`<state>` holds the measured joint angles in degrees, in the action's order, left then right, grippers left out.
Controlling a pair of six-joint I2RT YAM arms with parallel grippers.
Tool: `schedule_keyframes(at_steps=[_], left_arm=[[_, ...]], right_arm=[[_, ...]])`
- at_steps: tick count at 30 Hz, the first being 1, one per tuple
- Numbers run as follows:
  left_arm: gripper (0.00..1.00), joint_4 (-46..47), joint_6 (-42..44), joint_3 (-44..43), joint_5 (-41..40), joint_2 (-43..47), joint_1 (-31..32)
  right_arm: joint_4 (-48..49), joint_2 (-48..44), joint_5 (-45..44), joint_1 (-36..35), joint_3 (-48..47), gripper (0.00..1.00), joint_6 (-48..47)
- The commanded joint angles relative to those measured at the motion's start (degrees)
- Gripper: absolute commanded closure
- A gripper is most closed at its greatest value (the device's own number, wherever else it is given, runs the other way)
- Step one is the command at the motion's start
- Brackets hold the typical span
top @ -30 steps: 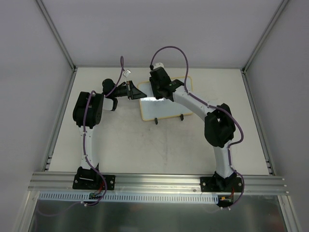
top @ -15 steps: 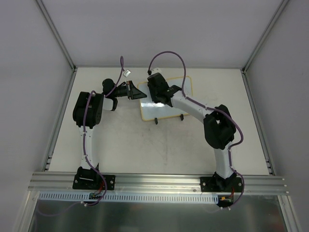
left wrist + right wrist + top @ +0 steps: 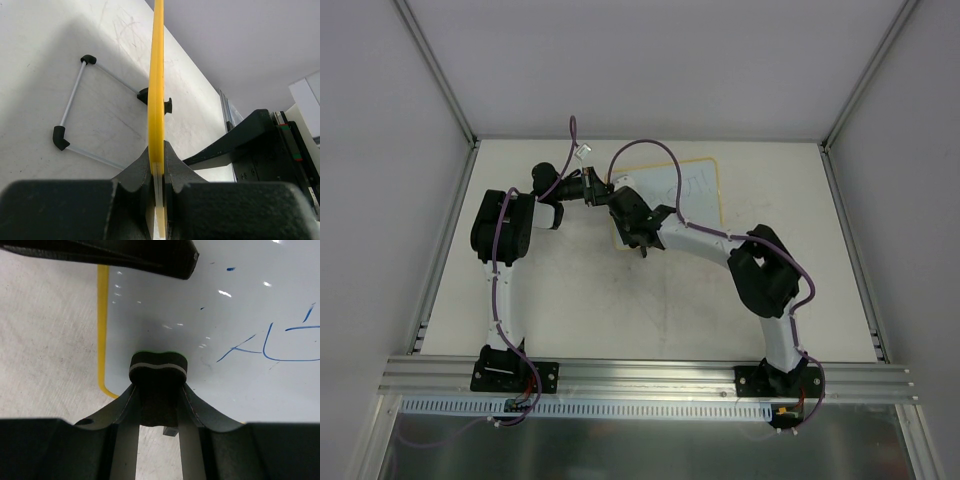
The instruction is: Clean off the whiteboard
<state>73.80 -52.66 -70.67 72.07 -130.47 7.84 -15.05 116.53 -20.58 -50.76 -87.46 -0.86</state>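
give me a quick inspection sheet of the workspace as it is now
surface: off-white table, scuffed
job's things: whiteboard with yellow frame, propped on its feet; blue writing on its right part; black eraser at the board face near the lower left corner
clutter: nothing seen
grippers: left gripper shut on the whiteboard's edge; right gripper shut on the eraser
cables: purple cables along both arms, one looping above the board
surroundings: grey walls on three sides, metal rail at the near edge
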Motion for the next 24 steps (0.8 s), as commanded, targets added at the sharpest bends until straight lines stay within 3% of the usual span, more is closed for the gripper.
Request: schedule_keyframes(at_steps=[1,24], left_arm=[[1.0,9.17,6.7,0.89,4.22,1.98,1.66],[1.0,9.87,6.61,1.15,4.39,2.15,1.74]], right_arm=[[-2.44,0.37,0.1,1.63,1.42,1.0,2.09],[-6.13,6.78,-1.22,6.64,-21.79,1.0,-4.23]])
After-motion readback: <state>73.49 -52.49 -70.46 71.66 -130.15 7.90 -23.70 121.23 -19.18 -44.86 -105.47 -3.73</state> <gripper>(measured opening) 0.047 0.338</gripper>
